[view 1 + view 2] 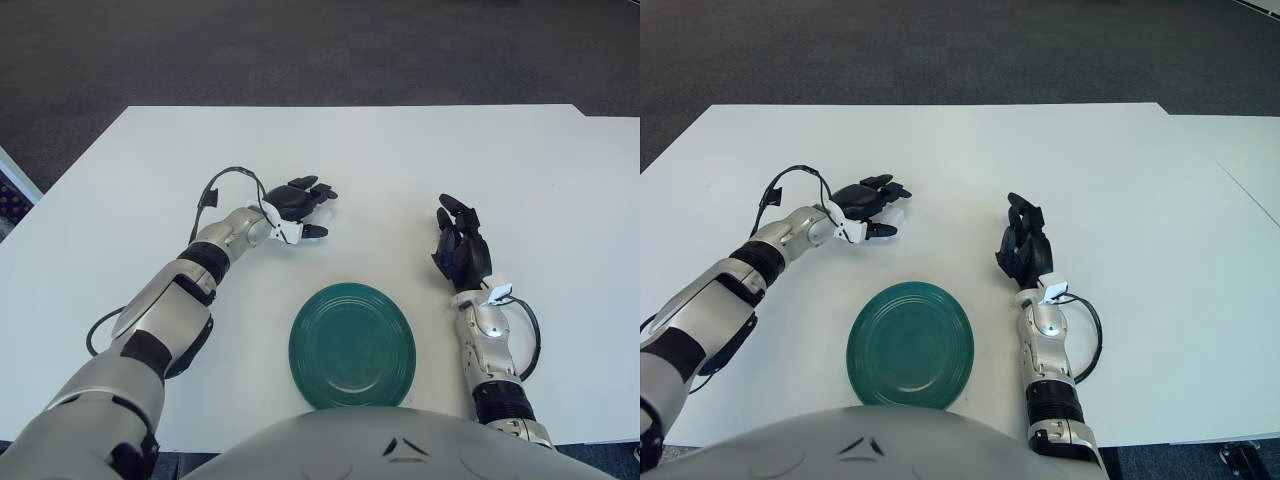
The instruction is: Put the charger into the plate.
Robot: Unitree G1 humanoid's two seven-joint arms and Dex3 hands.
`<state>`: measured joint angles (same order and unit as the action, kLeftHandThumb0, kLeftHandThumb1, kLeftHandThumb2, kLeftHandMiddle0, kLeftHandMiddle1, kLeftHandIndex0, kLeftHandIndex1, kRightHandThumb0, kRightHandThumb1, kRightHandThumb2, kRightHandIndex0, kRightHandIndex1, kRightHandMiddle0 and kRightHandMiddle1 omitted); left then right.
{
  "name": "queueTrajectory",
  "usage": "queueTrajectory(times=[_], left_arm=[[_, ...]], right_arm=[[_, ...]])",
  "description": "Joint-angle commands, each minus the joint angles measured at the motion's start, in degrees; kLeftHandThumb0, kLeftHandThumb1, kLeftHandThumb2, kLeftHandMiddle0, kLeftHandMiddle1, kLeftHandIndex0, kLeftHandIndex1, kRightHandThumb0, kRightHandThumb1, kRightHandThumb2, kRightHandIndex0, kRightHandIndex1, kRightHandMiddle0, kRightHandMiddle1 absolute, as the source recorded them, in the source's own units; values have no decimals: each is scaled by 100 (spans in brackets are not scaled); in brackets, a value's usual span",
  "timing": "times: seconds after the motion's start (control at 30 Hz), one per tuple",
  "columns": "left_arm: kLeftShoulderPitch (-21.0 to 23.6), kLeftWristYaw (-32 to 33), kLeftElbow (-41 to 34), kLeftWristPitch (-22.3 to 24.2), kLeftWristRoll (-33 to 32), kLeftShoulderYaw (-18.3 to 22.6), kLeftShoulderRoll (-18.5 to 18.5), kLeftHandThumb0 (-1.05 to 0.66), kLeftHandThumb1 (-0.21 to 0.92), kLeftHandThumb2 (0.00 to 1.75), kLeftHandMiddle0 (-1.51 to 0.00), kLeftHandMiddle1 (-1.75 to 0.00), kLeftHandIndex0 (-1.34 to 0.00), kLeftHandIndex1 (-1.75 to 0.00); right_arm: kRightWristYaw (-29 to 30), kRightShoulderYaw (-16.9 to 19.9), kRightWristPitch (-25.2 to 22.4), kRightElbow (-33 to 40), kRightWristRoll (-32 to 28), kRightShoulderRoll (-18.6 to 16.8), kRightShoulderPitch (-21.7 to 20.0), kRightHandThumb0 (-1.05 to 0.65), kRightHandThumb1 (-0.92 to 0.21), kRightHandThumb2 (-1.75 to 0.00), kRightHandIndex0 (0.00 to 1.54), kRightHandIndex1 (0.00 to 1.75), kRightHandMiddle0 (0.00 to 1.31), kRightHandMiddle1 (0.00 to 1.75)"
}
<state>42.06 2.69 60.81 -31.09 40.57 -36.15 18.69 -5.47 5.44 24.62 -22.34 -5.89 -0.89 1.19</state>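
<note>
The dark green plate (352, 345) lies on the white table (400, 160) near its front edge, with nothing in it. My left hand (308, 208) is stretched out above and to the left of the plate. Its black fingers (312, 187) are spread, the thumb (314, 231) is apart from them, and a whitish, see-through object shows in the gap. I cannot make out whether it is the charger; the palm hides the patch of table under it. My right hand (460, 246) shows to the right of the plate, fingers loosely extended and holding nothing.
A black cable (228, 180) loops off my left wrist, and another (528, 335) loops beside my right forearm. Dark carpet (320, 50) lies beyond the table's far edge. My own grey torso (350, 445) fills the bottom of the view.
</note>
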Motion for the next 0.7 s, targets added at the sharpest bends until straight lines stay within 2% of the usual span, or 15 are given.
queueTrajectory(times=[0.0,0.67], left_arm=[[-600,-383,395,127,244,-309,14,-105,92,42,-16,-2,0,-89],[-540,-860,621,145,-90,-313,-76,-100,92,47,-27,-5,-3,-94]], right_arm=[[-32,-22,-556,-890,-83,-206,818,-82,-92,-84,40,0,0,79],[-54,17,-579,-863,-46,-135,817,-82,-92,-85,40,0,0,78]])
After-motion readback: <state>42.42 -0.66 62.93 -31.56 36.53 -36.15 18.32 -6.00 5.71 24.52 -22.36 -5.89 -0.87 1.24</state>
